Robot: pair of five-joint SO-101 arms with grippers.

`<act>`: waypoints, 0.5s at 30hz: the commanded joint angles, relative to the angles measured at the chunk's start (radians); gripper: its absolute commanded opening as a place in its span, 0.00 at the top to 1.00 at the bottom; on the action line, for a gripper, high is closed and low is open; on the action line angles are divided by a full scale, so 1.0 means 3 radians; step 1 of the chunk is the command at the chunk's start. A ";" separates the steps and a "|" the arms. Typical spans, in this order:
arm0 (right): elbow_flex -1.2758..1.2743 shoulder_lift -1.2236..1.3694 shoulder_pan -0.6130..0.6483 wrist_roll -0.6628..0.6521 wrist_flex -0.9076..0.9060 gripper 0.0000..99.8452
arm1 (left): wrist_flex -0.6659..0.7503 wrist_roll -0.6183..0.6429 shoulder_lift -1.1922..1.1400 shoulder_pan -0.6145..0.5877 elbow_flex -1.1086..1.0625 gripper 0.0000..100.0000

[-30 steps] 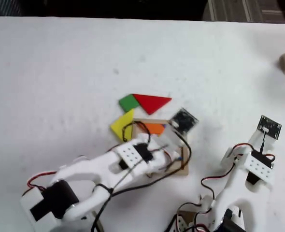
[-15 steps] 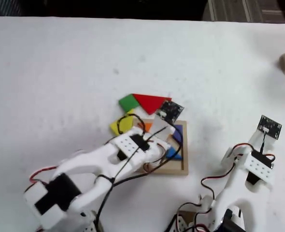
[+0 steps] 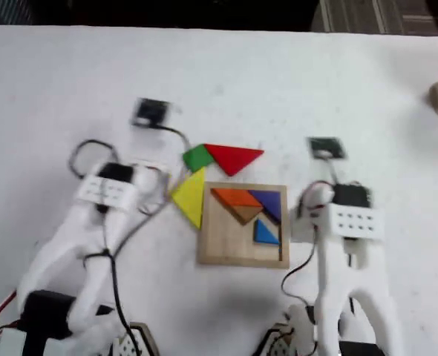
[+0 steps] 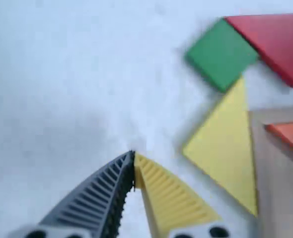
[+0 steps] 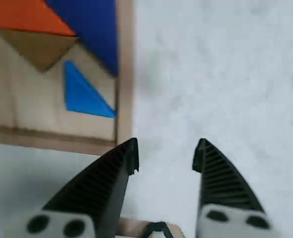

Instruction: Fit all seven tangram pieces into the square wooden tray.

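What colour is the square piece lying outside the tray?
The square piece is green, clearest in the left wrist view.

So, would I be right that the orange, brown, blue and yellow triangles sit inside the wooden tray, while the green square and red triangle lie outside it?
Not quite: the high view shows the yellow triangle lying beside the wooden tray, not in it. The orange triangle, brown triangle and blue triangle are inside; the green square and red triangle lie outside.
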State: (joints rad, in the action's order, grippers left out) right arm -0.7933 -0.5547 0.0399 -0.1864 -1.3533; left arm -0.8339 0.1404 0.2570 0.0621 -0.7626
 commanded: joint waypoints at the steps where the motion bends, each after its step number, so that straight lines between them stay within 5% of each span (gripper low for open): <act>1: 0.0251 0.0018 0.0499 -0.0061 0.0090 0.98 | 0.0358 -0.0046 -0.0182 -0.0586 0.0169 0.98; 15: -0.0680 0.0023 0.1348 -0.0036 0.1358 0.98 | 0.0568 -0.0046 -0.0330 -0.0739 0.0194 0.98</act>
State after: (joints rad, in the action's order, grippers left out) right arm -0.9912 -0.5455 0.4327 -0.1926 -0.9943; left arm -0.6974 0.1404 0.1542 -0.1511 -0.7564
